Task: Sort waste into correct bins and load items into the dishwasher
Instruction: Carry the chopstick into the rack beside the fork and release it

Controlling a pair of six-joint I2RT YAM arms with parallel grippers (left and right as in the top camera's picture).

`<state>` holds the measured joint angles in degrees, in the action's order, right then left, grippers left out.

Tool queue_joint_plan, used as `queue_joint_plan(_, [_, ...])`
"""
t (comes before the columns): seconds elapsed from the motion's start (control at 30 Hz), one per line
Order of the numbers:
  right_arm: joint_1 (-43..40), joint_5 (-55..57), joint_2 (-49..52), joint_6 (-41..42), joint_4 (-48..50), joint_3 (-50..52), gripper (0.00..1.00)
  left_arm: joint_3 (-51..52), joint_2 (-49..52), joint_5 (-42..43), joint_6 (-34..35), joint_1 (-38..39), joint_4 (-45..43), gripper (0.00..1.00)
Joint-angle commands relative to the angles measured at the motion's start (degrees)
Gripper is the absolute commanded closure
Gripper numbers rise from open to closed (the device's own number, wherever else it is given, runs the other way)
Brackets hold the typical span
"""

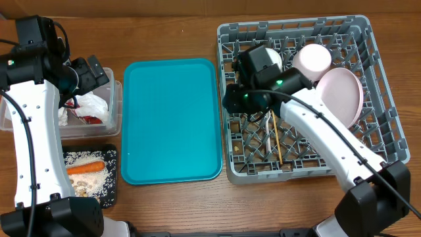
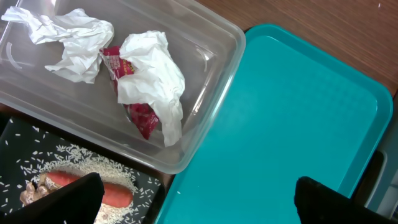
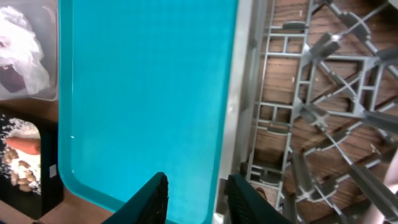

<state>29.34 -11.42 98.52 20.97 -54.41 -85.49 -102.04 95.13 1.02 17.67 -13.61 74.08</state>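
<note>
My left gripper [image 1: 91, 71] [image 2: 199, 202] is open and empty, over the clear tub's [image 1: 116, 99] [image 2: 211, 37] right end. The tub holds crumpled white napkins [image 2: 152, 68] and a red wrapper [image 2: 140, 115]. I cannot make out any foil. The black tray [image 1: 112, 158] [image 2: 18, 143] holds the carrot stick [image 1: 85, 168] [image 2: 115, 194], rice [image 2: 81, 155] and brown scraps [image 2: 31, 193]. My right gripper [image 1: 230, 99] [image 3: 196, 199] is open and empty above the grey rack's [image 1: 296, 176] [image 3: 298, 112] left edge. The rack holds a pink bowl [image 1: 311, 60], a pink plate [image 1: 342, 95], a white bowl [image 1: 273, 58] partly hidden by the arm, and a chopstick [image 1: 277, 141].
The teal serving tray [image 1: 171, 118] [image 2: 280, 124] [image 3: 143, 87] lies between the bins and the rack, bare except for a stray rice grain. The right arm stretches across the rack from the front right.
</note>
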Motion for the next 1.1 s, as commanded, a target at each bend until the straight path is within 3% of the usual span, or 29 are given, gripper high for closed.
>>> queue_joint_plan(0.0, [1.81,6.16,-0.39,0.44,0.83,0.31,0.65,-1.33,-0.74,0.04,0.57,0.09,-0.15,0.00])
queue_joint_plan(0.17, [3.39,8.39,-0.39,4.59,2.80,0.31,0.64,-1.33,-0.74,0.04,0.57,0.09,-0.15,0.00])
queue_joint_plan(0.43, [3.43,8.37,-2.27,4.59,3.43,0.26,0.60,-1.33,-0.74,0.04,0.57,0.09,-0.15,0.00])
queue_joint_plan(0.47, [3.13,8.39,-2.91,4.57,3.74,0.24,0.56,-1.33,-0.74,0.04,0.57,0.09,-0.15,0.00])
queue_joint_plan(0.5, [2.73,8.37,-3.63,4.57,4.24,0.24,0.41,-1.33,-0.74,0.04,0.57,0.09,-0.15,0.00])
queue_joint_plan(0.53, [2.45,8.37,-4.24,4.57,4.70,0.24,0.16,-1.33,-0.74,0.04,0.57,0.09,-0.15,0.00])
queue_joint_plan(0.57, [2.27,8.39,-4.63,4.57,5.11,0.24,0.00,-1.33,-0.74,0.04,0.57,0.09,-0.15,0.00])
queue_joint_plan(1.07, [2.08,6.29,-5.35,4.57,6.16,0.26,0.00,-1.33,-0.74,0.04,0.57,0.09,-0.15,0.00])
